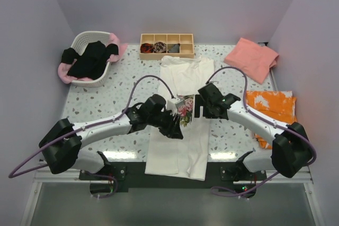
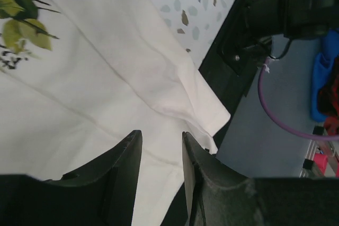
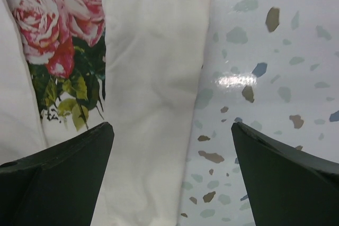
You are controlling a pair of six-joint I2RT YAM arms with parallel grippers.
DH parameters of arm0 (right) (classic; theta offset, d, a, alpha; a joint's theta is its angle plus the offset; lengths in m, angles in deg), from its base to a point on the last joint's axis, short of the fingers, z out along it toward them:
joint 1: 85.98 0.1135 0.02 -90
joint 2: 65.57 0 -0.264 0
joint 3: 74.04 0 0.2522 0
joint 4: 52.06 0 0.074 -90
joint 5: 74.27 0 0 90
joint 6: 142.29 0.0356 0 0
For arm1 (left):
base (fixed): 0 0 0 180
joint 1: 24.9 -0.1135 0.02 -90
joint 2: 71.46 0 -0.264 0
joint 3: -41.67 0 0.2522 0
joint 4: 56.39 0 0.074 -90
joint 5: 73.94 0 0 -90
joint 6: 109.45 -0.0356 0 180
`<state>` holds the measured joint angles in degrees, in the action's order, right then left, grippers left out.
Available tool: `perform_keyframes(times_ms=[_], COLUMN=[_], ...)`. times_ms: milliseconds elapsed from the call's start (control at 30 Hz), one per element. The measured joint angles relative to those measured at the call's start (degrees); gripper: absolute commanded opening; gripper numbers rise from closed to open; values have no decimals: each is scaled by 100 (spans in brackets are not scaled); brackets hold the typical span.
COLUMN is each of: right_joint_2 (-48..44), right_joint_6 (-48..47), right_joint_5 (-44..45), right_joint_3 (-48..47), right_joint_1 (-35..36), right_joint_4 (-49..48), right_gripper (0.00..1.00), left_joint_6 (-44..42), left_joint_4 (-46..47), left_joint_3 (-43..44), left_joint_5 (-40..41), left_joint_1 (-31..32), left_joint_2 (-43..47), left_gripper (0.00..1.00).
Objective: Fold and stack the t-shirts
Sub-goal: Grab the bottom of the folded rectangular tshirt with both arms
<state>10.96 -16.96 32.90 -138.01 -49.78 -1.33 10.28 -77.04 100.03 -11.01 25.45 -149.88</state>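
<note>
Your left gripper (image 2: 161,133) holds its 2 fingers (image 2: 126,175) narrowly apart above the cream t-shirt (image 1: 177,152) near the tabletop's (image 1: 106,99) near edge; your right gripper (image 3: 172,125) gapes wide beside its rose print (image 3: 58,35).

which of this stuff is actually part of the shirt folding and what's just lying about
Job: cream rose-print tee; salmon tee; black tee; light pink tee.

Lying about: white basket holding those last two; wooden box; rolled bundles in it; orange printed cloth, possibly another tee.
</note>
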Motion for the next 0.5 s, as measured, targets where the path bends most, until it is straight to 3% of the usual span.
perform_keyframes(times_ms=[300, 500], right_joint_2=[151, 400], right_joint_6=[-374, -492], right_joint_5=[155, -55], right_joint_3=[-350, -352], right_joint_1=[-798, -859], right_joint_4=[-138, -234], right_gripper=[99, 99], left_joint_6=[-92, -240], left_joint_4=[164, 166], left_joint_3=[138, 520], left_joint_5=[-688, -981], left_joint_1=[820, 1307], left_joint_2=[-459, -973], left_gripper=[42, 42])
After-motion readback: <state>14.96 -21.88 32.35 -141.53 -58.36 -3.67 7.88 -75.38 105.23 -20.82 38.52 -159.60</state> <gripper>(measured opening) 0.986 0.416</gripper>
